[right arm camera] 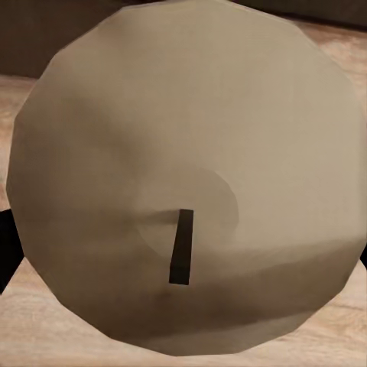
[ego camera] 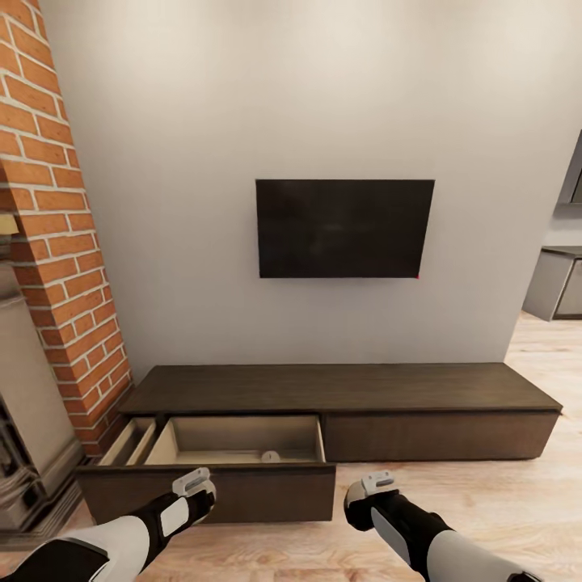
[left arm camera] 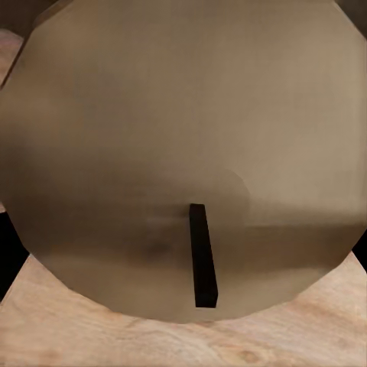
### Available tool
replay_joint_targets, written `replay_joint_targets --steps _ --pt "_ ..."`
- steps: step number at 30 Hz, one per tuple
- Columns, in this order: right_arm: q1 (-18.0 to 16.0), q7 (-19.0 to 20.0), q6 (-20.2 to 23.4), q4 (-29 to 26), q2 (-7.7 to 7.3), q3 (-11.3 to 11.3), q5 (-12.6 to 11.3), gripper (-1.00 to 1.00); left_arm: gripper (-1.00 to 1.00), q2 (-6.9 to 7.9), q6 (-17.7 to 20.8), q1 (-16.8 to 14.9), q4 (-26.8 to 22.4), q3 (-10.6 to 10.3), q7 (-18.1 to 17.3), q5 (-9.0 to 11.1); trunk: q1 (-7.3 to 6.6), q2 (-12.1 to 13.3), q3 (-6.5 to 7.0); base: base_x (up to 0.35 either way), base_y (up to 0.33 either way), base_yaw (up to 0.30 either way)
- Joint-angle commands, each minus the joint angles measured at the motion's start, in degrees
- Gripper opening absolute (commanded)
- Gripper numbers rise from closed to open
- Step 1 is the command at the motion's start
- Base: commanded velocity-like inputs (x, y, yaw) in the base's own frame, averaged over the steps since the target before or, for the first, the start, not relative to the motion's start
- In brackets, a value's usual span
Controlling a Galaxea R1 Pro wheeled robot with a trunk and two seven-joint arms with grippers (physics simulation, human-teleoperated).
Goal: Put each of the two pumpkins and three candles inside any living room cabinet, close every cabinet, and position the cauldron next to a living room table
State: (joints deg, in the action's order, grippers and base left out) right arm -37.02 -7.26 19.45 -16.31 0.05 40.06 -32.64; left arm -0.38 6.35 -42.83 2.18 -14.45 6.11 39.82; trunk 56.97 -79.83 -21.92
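We face the long low dark-brown wood cabinet (ego camera: 339, 388) set against a pale grey wall, under a flat black rectangular wall screen (ego camera: 343, 229). A red brick column (ego camera: 61, 242) rises at the cabinet's left end. The floor is light wood plank (ego camera: 485, 501).

The cabinet's left-hand drawer (ego camera: 242, 440) stands pulled out toward us, its pale beige inside showing. Near the drawer's front wall we make out a small rounded pale top (ego camera: 271, 457), possibly a candle; too little of it shows to be sure. A narrower compartment to the left (ego camera: 129, 440) is also open. The right-hand drawer front sits flush with the cabinet.

Left gripper (ego camera: 194, 483): held low, just in front of the open drawer's front panel; whether it touches the panel we cannot tell. Right gripper (ego camera: 373, 485): held over the floor, beside the drawer's right corner, apart from it.

Wrist views: each shows a large faceted tan disc with a single thin dark bar on it (left arm camera: 202, 256) (right arm camera: 181, 247). We cannot tell from any view how far either gripper's fingers are spread, or whether they hold anything.
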Motion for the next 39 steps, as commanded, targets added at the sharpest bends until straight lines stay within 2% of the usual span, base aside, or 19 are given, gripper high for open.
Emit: replay_joint_targets --steps 1,22,39 --pt "-0.08 -0.46 0.24 -0.1 -0.03 0.46 -0.5 -1.0 -1.0 -0.05 0.15 -0.06 0.02 -0.57 0.13 0.43 0.0 -0.04 -0.06 0.0 0.339 0.005" --pt "-0.06 -0.48 0.24 -0.05 0.03 0.46 -0.5 -1.0 -1.0 -0.15 0.15 -0.06 0.02 -0.56 0.1 0.43 0.0 -0.04 -0.06 0.016 0.34 0.0" --pt "-0.07 -0.55 0.24 -0.04 0.03 0.46 -0.59 -1.0 -1.0 -0.15 0.09 -0.06 0.02 -0.52 0.04 0.43 0.0 -0.04 -0.06 0.219 0.274 0.0"
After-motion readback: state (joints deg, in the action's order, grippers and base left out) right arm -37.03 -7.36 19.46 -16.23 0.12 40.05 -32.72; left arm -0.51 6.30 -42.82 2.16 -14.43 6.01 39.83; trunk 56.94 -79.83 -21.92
